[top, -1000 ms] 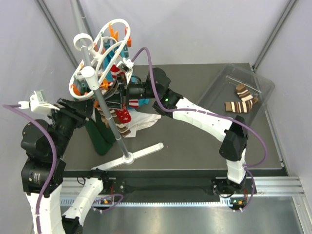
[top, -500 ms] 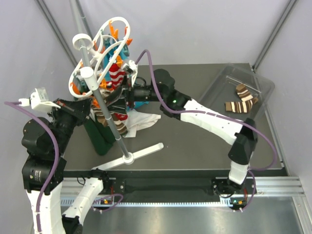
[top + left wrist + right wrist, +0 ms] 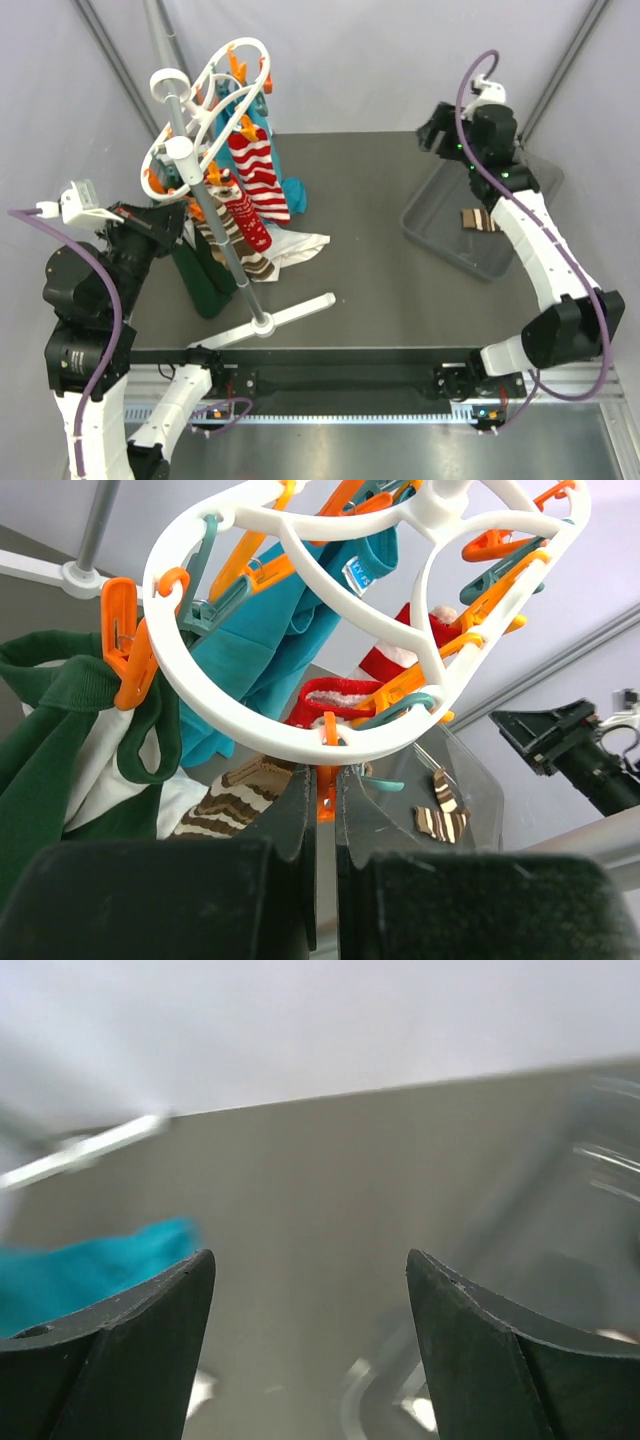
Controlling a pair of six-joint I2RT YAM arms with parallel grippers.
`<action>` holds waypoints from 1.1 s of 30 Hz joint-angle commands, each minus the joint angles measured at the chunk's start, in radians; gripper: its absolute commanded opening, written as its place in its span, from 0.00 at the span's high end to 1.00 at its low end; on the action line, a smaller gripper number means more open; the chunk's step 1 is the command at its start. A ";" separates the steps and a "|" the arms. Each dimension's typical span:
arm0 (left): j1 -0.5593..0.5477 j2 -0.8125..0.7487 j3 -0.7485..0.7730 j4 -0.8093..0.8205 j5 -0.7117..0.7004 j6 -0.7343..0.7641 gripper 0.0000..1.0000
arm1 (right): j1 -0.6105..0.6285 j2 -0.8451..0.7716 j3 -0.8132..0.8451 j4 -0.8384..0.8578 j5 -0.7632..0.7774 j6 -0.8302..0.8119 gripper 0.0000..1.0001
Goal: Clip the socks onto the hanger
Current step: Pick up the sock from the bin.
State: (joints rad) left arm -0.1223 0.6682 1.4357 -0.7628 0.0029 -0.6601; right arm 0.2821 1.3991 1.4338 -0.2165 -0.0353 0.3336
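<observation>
Where the left gripper (image 3: pixel 325 780) bites: jaws closed on an orange clip (image 3: pixel 325 765) that hangs from the near rim of the hanger (image 3: pixel 250 738).
Hanger position: on a grey pole (image 3: pixel 225 245) at the left rear of the table.
Socks on hanger: a red-and-white striped sock (image 3: pixel 258 172) hangs from the right side. A brown-and-cream sock (image 3: pixel 228 248) dangles lower by the pole, just beyond the left jaws.
Right gripper (image 3: pixel 310 1260): jaws wide apart with nothing between them, raised above the bin and well apart from the hanger.
Clear bin (image 3: pixel 440 225): on the right of the table, holding a brown-and-cream striped sock (image 3: pixel 480 220) partly hidden by the right arm.
Writing: a small white tag (image 3: pixel 355 575) on the teal garment (image 3: pixel 270 640), its lettering too small to read.
</observation>
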 commanded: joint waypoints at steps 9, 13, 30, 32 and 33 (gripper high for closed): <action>-0.004 -0.016 -0.035 0.068 0.025 0.019 1.00 | -0.394 0.353 -0.005 -0.268 0.133 0.024 0.42; -0.004 -0.018 -0.058 0.082 0.040 0.016 1.00 | -0.441 0.412 -0.056 -0.245 0.152 0.016 0.51; -0.004 -0.016 -0.063 0.080 0.046 0.013 1.00 | -0.466 0.580 -0.081 -0.221 0.141 0.005 0.50; -0.004 -0.018 -0.063 0.079 0.048 0.011 1.00 | -0.465 0.598 -0.079 -0.222 0.134 0.005 0.52; -0.004 -0.019 -0.063 0.079 0.048 0.011 1.00 | -0.466 0.600 -0.078 -0.224 0.130 0.002 0.54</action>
State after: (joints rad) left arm -0.1226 0.6544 1.3724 -0.7052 0.0402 -0.6548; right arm -0.1688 1.9602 1.3499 -0.4450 0.1230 0.3393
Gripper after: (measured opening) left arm 0.053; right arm 0.474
